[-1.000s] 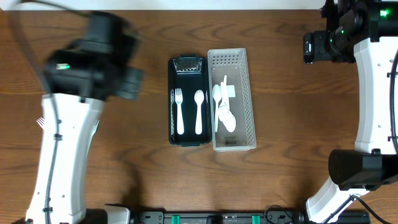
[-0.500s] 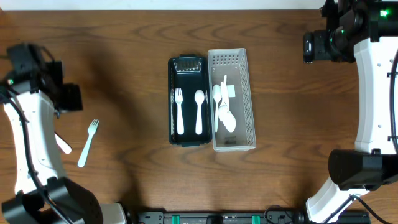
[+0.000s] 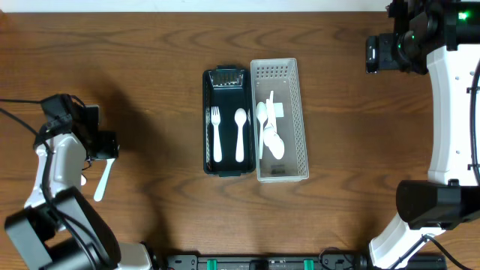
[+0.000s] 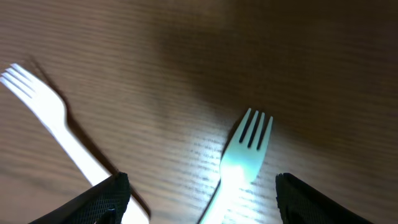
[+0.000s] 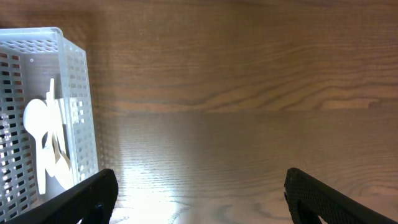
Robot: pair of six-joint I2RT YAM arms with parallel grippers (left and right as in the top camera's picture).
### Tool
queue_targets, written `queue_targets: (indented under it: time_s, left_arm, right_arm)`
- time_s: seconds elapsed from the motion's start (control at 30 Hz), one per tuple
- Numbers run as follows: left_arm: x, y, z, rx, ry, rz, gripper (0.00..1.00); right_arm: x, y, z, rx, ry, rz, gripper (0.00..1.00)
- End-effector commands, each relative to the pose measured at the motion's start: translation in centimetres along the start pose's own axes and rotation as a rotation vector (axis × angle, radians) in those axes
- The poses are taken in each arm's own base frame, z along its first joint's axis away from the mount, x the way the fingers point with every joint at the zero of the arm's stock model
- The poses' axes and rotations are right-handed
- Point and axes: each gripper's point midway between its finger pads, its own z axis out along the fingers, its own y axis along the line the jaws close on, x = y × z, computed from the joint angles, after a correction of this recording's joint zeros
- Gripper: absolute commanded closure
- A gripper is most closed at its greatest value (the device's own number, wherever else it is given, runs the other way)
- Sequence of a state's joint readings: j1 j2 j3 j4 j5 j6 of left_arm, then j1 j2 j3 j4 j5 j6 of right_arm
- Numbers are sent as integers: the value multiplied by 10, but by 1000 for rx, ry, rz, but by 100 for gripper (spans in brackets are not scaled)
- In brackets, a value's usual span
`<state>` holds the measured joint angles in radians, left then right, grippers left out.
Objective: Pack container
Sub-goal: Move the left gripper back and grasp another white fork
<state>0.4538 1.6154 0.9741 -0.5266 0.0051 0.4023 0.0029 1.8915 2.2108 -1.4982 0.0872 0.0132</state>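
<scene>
The left fingers (image 4: pixel 102 202) are spread wide apart and hold nothing. They hang low over the worktop (image 3: pixel 150 67), one on each side of a white fork (image 4: pixel 247 146). I think that is so they can close on its handle and pick it up. A second white fork (image 4: pixel 38 106) lies just to the left of it, not touching it, so the fingers should take only one.

Both forks lie at the left side of the worktop, well apart from the black container (image 3: pixel 227 172) in the middle. That container is the thing to pack. It has a fork (image 3: pixel 216 133) and a spoon (image 3: pixel 240 133) lying side by side in it, so there looks to be room for more. Right beside it on the right is a white basket (image 3: pixel 274 71) with more white spoons (image 3: pixel 271 139) in it.

The right fingers (image 5: pixel 84 199) are wide apart too, and empty. They hang at the far right, past the basket, out of the way.
</scene>
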Motion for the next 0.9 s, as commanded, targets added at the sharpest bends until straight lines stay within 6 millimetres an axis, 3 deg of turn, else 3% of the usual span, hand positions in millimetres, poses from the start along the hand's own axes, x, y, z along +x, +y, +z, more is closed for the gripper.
queue_targets:
  time_s: [0.0,0.23,0.47,0.87]
  left_arm:
    - [9,-7,20,35,51,45,22]
    - [17,-22,49,112,97,52,22]
    - [25,-25,60,125,132,52,23]
    - [31,-27,63,134,159,52,59]
  right_arm:
    - [-1,-6,2,18,2,-6,11]
    - [-1,-6,2,17,2,10,11]
    - [-1,-6,2,17,2,24,11]
    - [-1,-6,2,18,0,25,11]
